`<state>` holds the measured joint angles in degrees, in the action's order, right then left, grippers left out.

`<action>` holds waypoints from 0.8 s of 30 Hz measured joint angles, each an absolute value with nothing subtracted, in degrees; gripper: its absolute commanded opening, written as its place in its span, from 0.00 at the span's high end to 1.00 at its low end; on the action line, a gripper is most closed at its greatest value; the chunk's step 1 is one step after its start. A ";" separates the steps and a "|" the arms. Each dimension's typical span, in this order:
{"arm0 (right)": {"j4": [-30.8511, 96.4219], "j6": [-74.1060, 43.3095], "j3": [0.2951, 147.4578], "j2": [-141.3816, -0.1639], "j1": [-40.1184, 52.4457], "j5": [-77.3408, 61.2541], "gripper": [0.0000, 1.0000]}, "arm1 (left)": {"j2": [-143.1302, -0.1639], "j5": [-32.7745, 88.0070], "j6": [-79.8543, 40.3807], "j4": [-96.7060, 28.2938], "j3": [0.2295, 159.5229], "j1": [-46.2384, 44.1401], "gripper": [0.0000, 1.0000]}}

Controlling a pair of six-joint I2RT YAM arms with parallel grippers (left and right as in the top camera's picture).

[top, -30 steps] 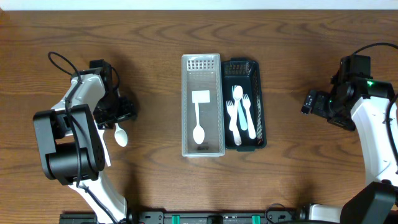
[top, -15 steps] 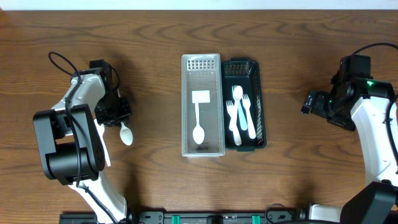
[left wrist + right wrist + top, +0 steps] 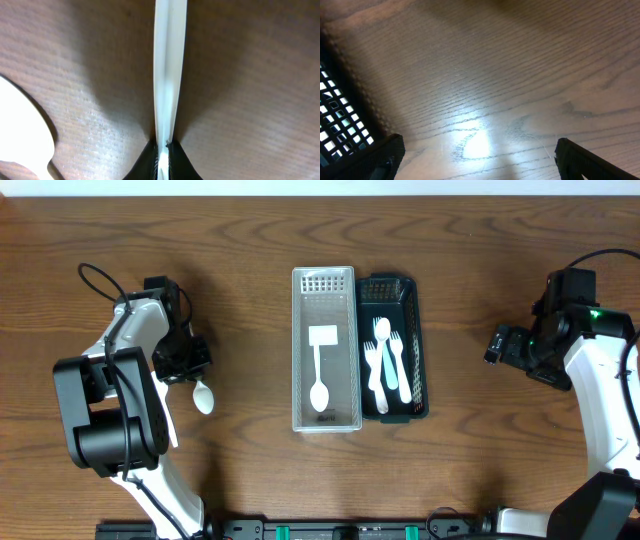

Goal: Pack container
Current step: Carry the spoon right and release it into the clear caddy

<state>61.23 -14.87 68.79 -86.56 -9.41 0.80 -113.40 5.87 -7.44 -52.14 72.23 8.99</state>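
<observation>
Its jaws closed since a second ago, the left gripper [image 3: 188,362] and its white spoon [image 3: 203,397] sit at the left of the wooden table [image 3: 250,260], well apart from the clear bin [image 3: 340,402] and the black basket [image 3: 421,330], which stand side by side at the centre. At the far right the right gripper [image 3: 480,149] hangs with its jaws wide and empty. The left jaws pinch the white spoon by its handle, its long axis running far to near with the bowl toward the near edge.
</observation>
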 measured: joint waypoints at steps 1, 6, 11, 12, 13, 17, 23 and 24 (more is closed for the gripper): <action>61.25 -14.87 68.79 -86.56 -9.41 0.80 0.01 | -113.38 5.87 -7.44 -53.60 72.49 8.95 0.94; 61.25 -14.87 68.77 -86.56 -9.41 0.80 0.01 | -109.62 5.80 -7.44 -59.88 74.94 6.61 0.94; 61.04 -14.87 68.77 -86.56 -9.41 0.80 0.01 | -96.47 6.39 -7.97 -62.08 79.20 -2.48 0.94; 60.97 -14.87 68.77 -86.56 -9.41 0.80 0.01 | -93.56 6.72 -8.49 -61.63 79.81 -4.99 0.94; 60.95 -14.87 68.77 -86.56 -9.41 0.80 0.01 | -90.89 7.03 -9.17 -61.08 80.31 -7.62 0.94; 60.90 -14.87 68.77 -86.56 -9.41 0.78 0.01 | -83.88 7.97 -12.53 -58.41 80.93 -18.76 0.94; 60.86 -14.87 68.77 -86.56 -9.41 0.75 0.01 | -85.65 8.67 -18.06 -52.80 80.93 -29.98 0.94; 60.84 -14.90 68.77 -86.56 -9.41 0.67 0.01 | -86.35 8.69 -18.35 -52.34 80.93 -30.72 0.94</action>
